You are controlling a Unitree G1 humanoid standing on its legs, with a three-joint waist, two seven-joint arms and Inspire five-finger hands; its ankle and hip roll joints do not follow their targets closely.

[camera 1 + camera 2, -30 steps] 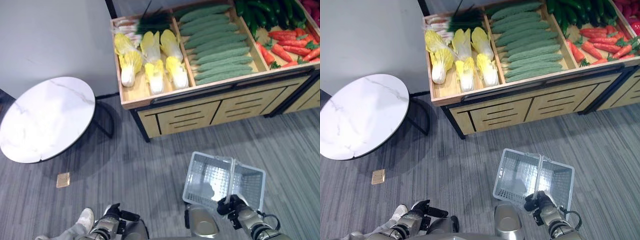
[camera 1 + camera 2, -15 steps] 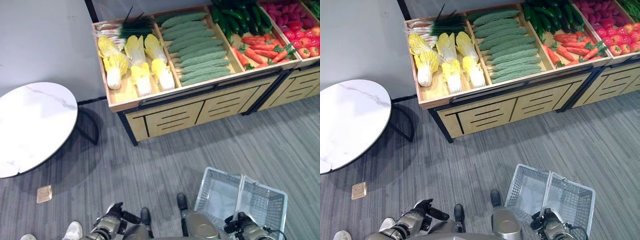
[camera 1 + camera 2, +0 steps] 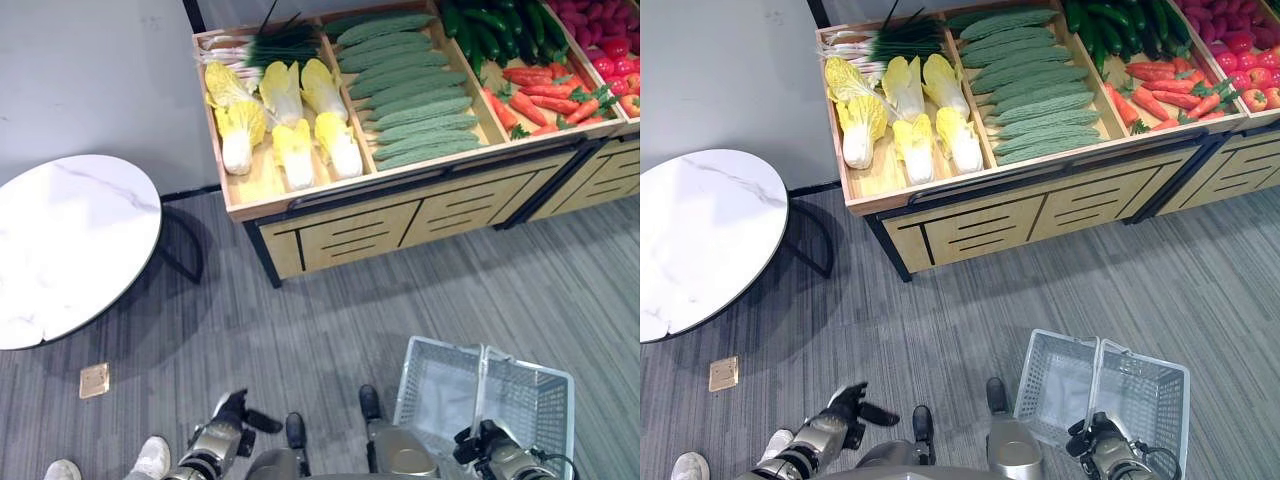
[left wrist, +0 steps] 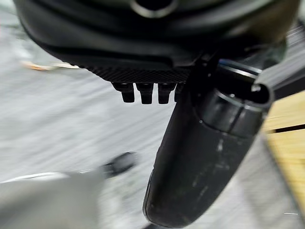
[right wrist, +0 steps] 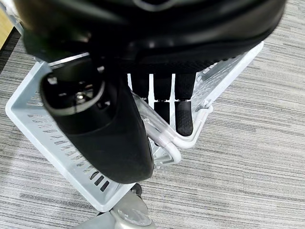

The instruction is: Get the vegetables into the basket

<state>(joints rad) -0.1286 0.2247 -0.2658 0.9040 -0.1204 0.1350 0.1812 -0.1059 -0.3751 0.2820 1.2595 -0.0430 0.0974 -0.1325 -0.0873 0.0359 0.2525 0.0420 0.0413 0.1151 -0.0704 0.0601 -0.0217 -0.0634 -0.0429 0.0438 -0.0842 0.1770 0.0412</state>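
Here the right robot hand [image 3: 1102, 447], at the lower right of the frame, grips the handle [image 5: 164, 136] of the white basket [image 3: 440, 385] with curled fingers. The left robot hand [image 3: 845, 405], lower left, is moving quickly with its fingers spread open and holds nothing. The vegetables [image 3: 415, 95] lie in the wooden stand [image 3: 340, 215] across the top, well apart from the basket.
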